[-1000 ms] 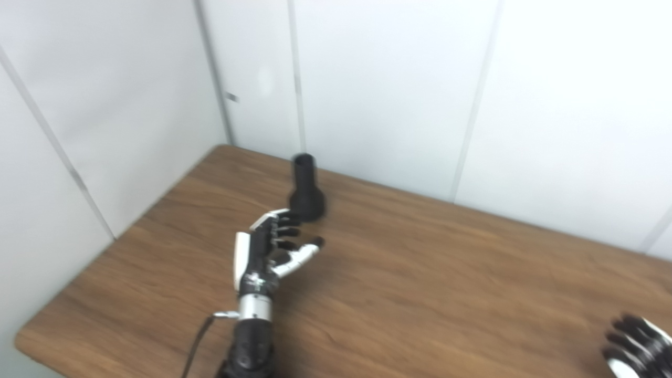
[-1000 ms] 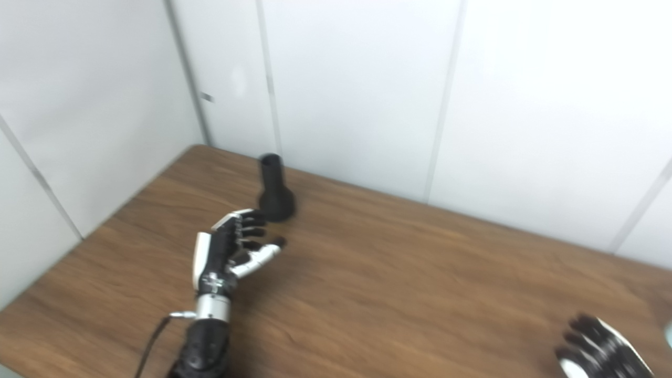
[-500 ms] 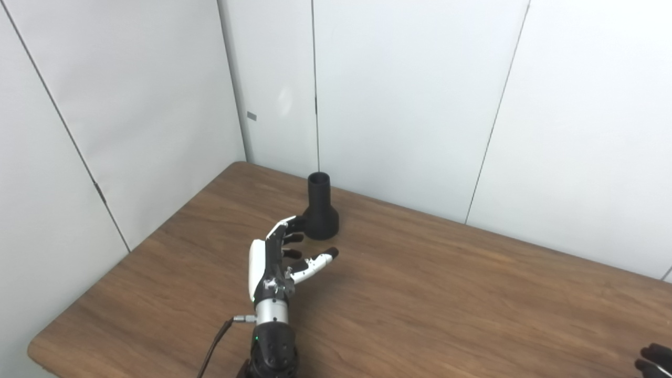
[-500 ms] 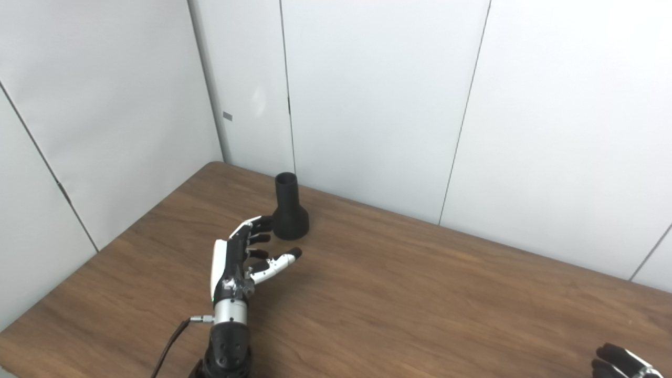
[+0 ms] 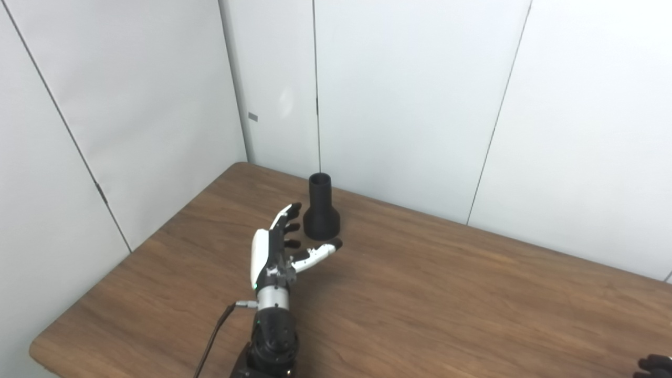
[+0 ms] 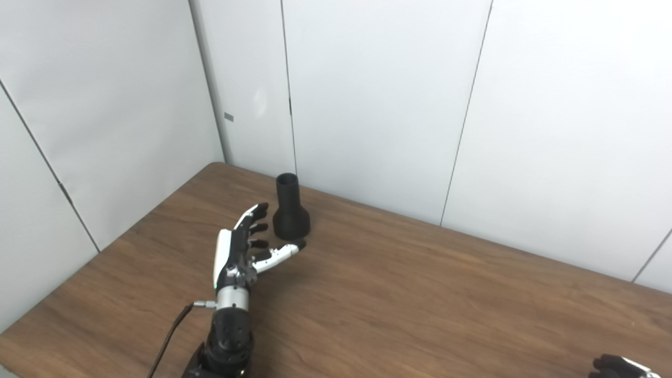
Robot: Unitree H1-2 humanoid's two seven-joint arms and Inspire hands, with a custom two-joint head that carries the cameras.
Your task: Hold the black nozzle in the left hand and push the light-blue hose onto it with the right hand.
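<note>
The black nozzle [image 5: 320, 209] stands upright on its wide base near the back of the wooden table [image 5: 446, 294], narrow neck up. My left hand [image 5: 283, 244] is open just in front and left of it, fingers spread beside the base and thumb reaching under its right side, apparently short of touching. Only the dark fingertips of my right hand [image 6: 617, 366] show at the bottom right corner, too little to tell their state. No light-blue hose is in view.
White wall panels [image 5: 409, 94] close off the table at the back and on the left. The table's left edge [image 5: 131, 252] runs diagonally toward the back corner. A cable [image 5: 212, 338] trails from my left wrist.
The camera has shifted and steadied. My left hand has advanced toward the nozzle, fingers now alongside its base. My right hand has dropped further out of the picture.
</note>
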